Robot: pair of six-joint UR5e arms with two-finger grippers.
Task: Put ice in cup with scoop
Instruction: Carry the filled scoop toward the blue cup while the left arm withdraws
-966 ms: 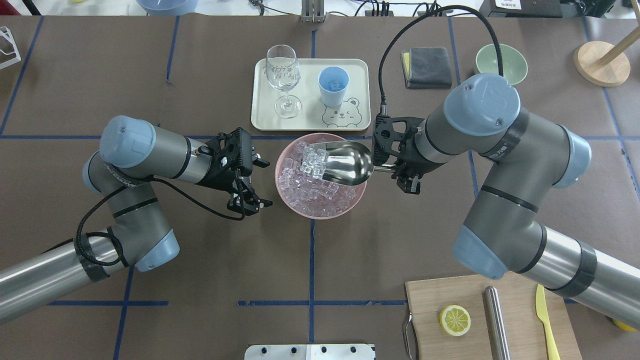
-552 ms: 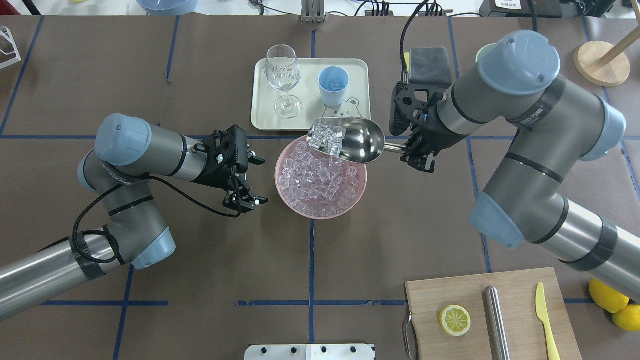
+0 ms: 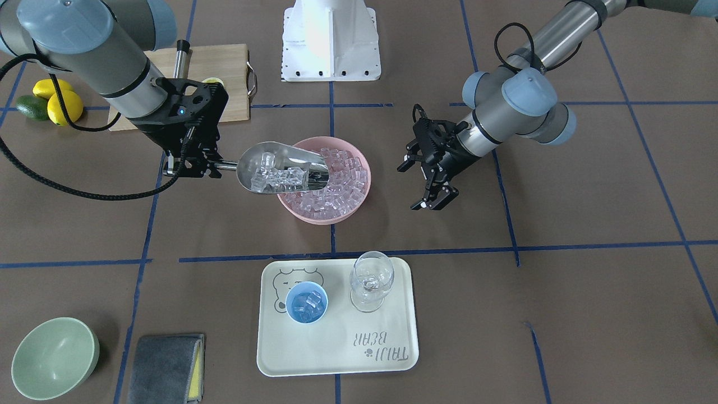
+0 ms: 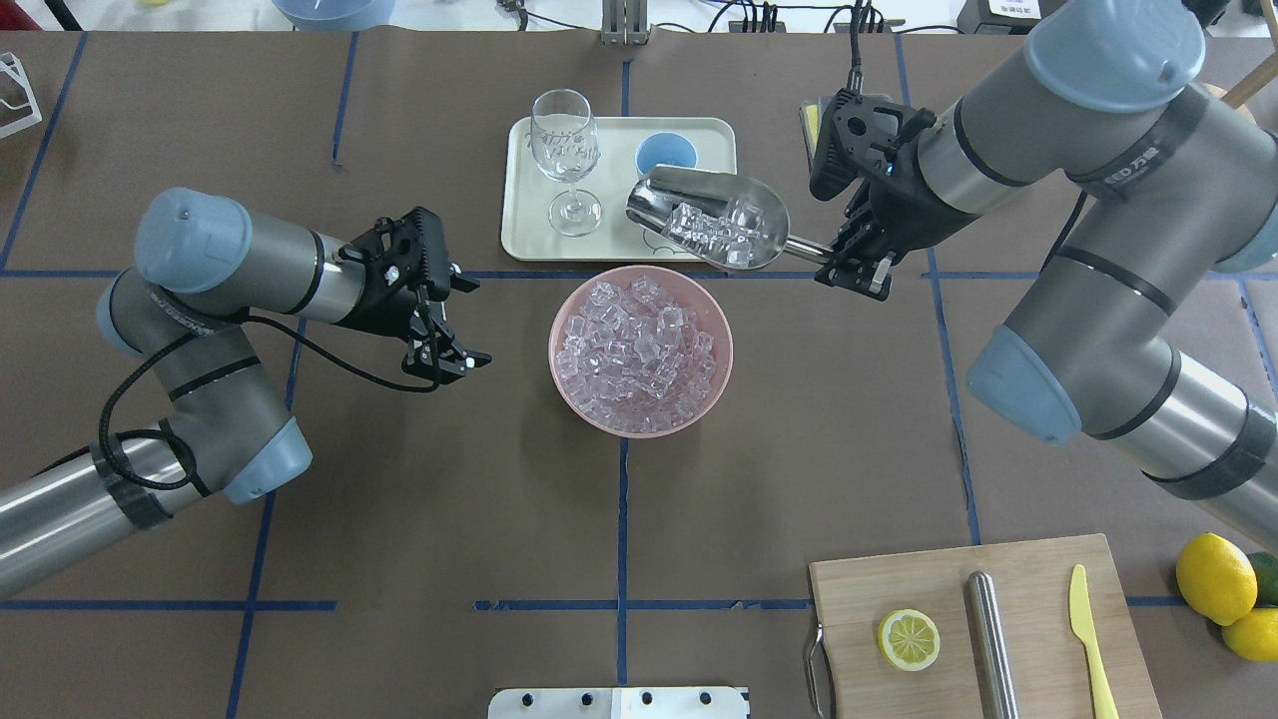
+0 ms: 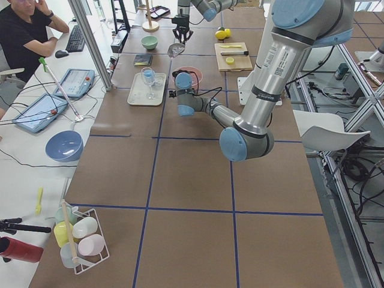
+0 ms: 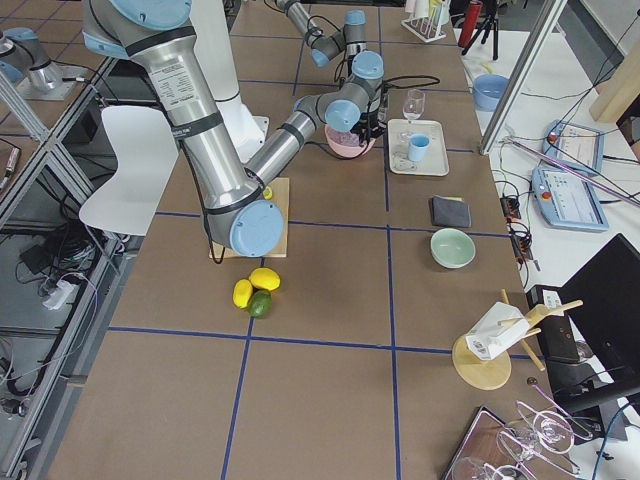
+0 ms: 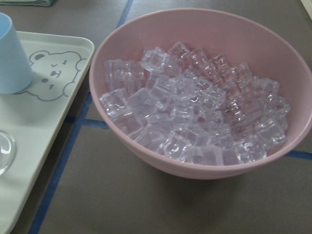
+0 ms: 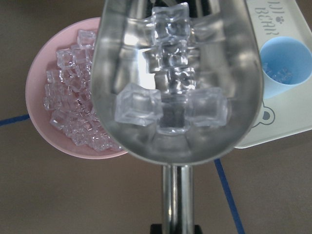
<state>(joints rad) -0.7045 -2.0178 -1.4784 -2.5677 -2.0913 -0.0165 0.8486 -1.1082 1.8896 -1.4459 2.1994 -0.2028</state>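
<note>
My right gripper is shut on the rod handle of the steel scoop. The scoop is held raised, with several ice cubes in its trough. Its mouth points toward the light-blue cup on the cream tray and partly covers it. In the right wrist view the loaded scoop fills the frame, with the cup ahead on the right. The cup holds a few cubes. The pink bowl is full of ice. My left gripper is open and empty, left of the bowl.
A clear wine glass stands on the tray left of the cup. A wooden board at front right holds a lemon slice, a steel cylinder and a yellow knife; lemons lie beside it. A green bowl and a grey cloth sit to the right of the tray.
My right arm lifted the loaded scoop out of the pink bowl and carried it up toward the tray and cup. My left arm drew back to the left, away from the bowl.
</note>
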